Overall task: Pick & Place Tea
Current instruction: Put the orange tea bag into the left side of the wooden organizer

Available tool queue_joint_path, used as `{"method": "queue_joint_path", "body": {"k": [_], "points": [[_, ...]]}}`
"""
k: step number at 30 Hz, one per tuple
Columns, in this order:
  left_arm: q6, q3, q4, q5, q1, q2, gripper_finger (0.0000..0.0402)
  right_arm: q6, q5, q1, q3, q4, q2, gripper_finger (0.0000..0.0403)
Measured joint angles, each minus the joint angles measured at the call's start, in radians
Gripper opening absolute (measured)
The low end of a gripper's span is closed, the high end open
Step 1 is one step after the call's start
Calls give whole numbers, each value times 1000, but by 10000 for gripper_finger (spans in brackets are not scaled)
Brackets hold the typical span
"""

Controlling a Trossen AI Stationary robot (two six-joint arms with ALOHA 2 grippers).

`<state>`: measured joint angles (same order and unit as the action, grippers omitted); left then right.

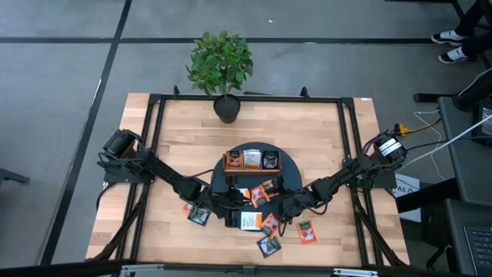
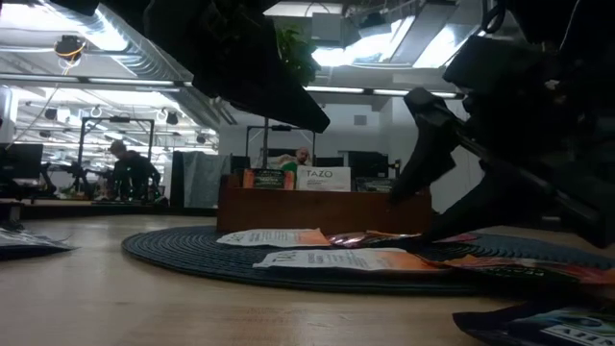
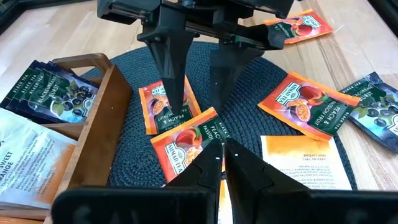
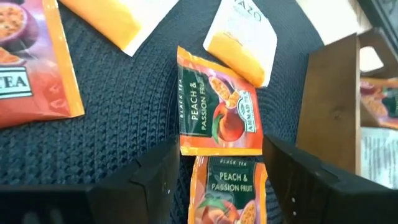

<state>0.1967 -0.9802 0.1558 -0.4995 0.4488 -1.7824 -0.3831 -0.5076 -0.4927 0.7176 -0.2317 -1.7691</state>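
Note:
Small square tea sachets lie flat on a round dark mat (image 1: 254, 148) and on the wood around it: orange ones (image 1: 265, 191), two white-and-orange ones (image 1: 250, 221) and dark ones (image 1: 269, 245). More stand in the brown wooden tray (image 1: 252, 160) at the mat's far side. My right gripper (image 4: 221, 158) is open, low over the mat, with its fingers on either side of an orange peach sachet (image 4: 227, 186). A second orange sachet (image 4: 217, 112) lies just ahead of it. My left gripper (image 3: 222, 148) is shut and hovers facing the right gripper (image 3: 196, 109), beside a white-and-orange sachet (image 3: 305, 165).
A potted plant (image 1: 221, 69) stands at the table's far edge, behind the tray. A black frame (image 1: 246, 98) borders the tabletop. Loose sachets lie off the mat near the front edge (image 1: 307, 231) and front left (image 1: 198, 214). People sit at desks in the room beyond (image 2: 130, 173).

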Motion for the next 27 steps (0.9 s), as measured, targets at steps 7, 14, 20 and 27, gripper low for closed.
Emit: {"method": "queue_joint_path", "body": {"k": [7, 14, 20, 27], "points": [[0, 0, 0, 0, 0, 0, 17, -17, 0, 12, 0, -5, 0, 229], [0, 0, 0, 0, 0, 0, 17, -17, 19, 25, 0, -4, 0, 229], [0, 0, 0, 0, 0, 0, 17, -17, 66, 25, 0, 2, -4, 229], [0, 0, 0, 0, 0, 0, 17, -16, 46, 39, 0, 12, -4, 229]]}}
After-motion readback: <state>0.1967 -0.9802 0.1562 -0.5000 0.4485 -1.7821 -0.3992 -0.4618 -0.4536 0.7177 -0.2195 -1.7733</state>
